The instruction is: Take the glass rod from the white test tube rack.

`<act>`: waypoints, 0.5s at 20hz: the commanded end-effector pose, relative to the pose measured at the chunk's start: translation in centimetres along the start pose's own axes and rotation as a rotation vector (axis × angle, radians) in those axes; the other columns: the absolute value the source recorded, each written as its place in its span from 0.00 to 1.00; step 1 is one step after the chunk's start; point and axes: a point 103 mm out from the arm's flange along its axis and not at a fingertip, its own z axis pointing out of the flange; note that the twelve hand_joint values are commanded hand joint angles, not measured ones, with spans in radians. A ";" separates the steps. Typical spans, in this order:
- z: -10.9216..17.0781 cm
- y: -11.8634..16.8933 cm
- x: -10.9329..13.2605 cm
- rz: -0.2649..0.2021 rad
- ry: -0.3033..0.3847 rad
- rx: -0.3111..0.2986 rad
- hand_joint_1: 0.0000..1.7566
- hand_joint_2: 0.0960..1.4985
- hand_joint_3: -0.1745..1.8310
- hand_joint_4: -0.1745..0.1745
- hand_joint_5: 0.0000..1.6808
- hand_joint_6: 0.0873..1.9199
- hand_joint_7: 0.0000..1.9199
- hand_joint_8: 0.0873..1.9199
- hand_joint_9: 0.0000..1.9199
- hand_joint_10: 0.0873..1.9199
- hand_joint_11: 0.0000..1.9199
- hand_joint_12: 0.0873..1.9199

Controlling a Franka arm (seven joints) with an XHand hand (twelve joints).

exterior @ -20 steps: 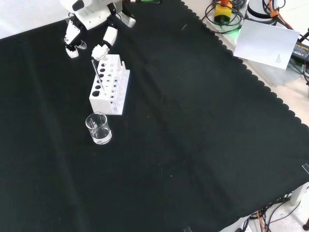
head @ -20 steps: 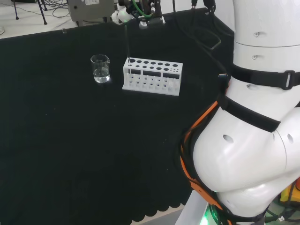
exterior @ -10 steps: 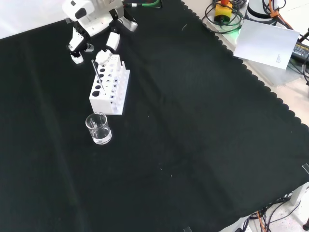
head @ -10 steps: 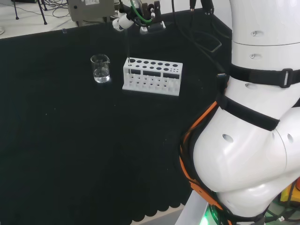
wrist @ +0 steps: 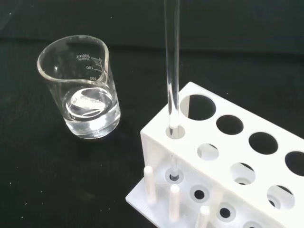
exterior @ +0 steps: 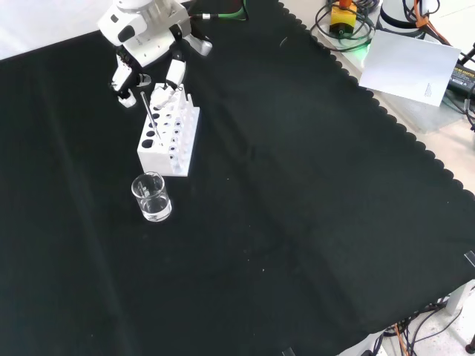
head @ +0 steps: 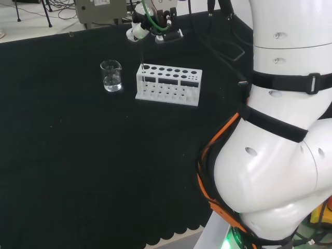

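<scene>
The glass rod (exterior: 148,115) stands nearly upright in an end hole of the white test tube rack (exterior: 178,141), at the end nearest the beaker. In the head view the rod (head: 141,52) rises from the left end of the rack (head: 171,85). The hand (exterior: 141,33) hovers just above and behind the rod's top, with fingers (exterior: 122,74) spread to either side of it and none closed on it. In the head view the hand (head: 137,31) sits right at the rod's upper tip. The wrist view shows the rod (wrist: 172,71) seated in a corner hole of the rack (wrist: 237,156).
A glass beaker (exterior: 151,196) holding a little clear liquid stands just beyond the rack's rod end, also seen as the beaker (head: 111,76) and the beaker (wrist: 85,90). White paper (exterior: 412,63) and cables (exterior: 345,22) lie off the cloth. The arm's white links (head: 280,129) stand at the right.
The hand has moved closer over the rack, its fingers now flanking the rod's top. Rod, rack and beaker have not moved.
</scene>
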 end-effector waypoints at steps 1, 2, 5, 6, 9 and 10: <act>0.4 0.1 0.1 -0.008 -0.004 0.003 0.38 0.64 0.32 0.00 0.32 0.53 0.42 0.62 0.67 0.69 0.70 0.65; 0.4 0.2 0.1 -0.008 -0.006 0.002 0.38 0.64 0.32 0.00 0.33 0.53 0.42 0.62 0.68 0.68 0.72 0.65; 0.4 0.3 0.0 -0.007 -0.014 -0.001 0.42 0.63 0.32 0.00 0.35 0.52 0.43 0.62 0.71 0.67 0.77 0.64; 0.3 0.3 0.0 -0.008 -0.017 -0.003 0.44 0.63 0.32 0.00 0.36 0.52 0.43 0.62 0.72 0.67 0.79 0.64; 0.3 0.2 0.1 -0.011 -0.023 -0.008 0.47 0.62 0.33 0.00 0.38 0.51 0.44 0.62 0.74 0.65 0.82 0.63; 0.3 0.2 0.0 -0.011 -0.024 -0.008 0.49 0.62 0.33 0.00 0.39 0.51 0.44 0.62 0.75 0.65 0.84 0.63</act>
